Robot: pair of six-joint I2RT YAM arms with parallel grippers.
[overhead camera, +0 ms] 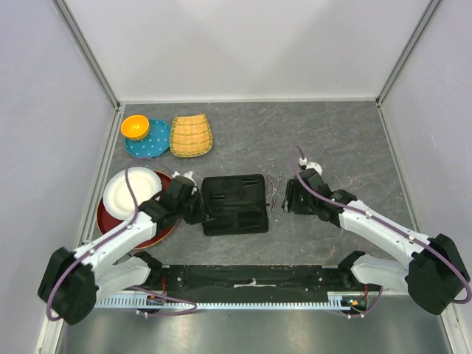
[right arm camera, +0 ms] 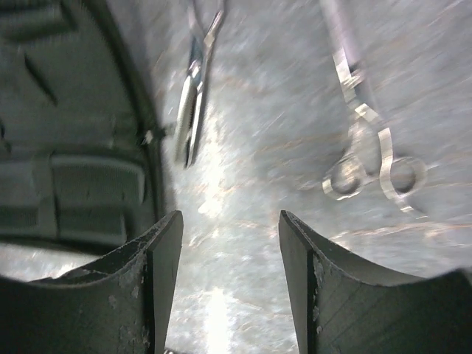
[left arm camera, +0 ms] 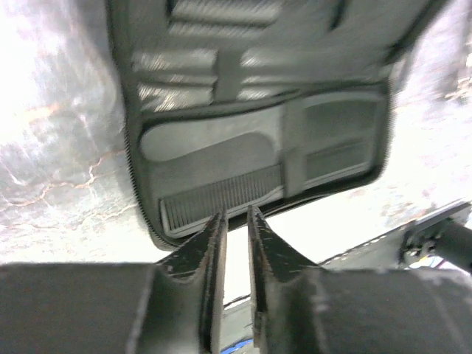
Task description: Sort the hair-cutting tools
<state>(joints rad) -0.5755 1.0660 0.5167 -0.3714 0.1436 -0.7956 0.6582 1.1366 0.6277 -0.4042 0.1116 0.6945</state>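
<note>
An open black zip case (overhead camera: 234,204) lies at the table's middle. The black comb (left arm camera: 221,199) sits in a pocket along the case's near edge. Two silver scissors (overhead camera: 275,189) lie side by side on the table just right of the case. In the right wrist view one pair (right arm camera: 193,96) lies close to the case's edge (right arm camera: 66,147) and the other (right arm camera: 365,140) shows its ring handles. My left gripper (left arm camera: 236,214) is at the case's left edge (overhead camera: 198,206), empty, with its jaws only a narrow gap apart. My right gripper (right arm camera: 230,221) is open and empty just right of the scissors (overhead camera: 289,198).
An orange bowl (overhead camera: 135,126) sits on a blue plate (overhead camera: 151,144) at the back left, beside a woven basket (overhead camera: 191,135). A white plate (overhead camera: 130,192) rests on a red plate (overhead camera: 144,230) at the left. A black rail (overhead camera: 251,280) runs along the near edge.
</note>
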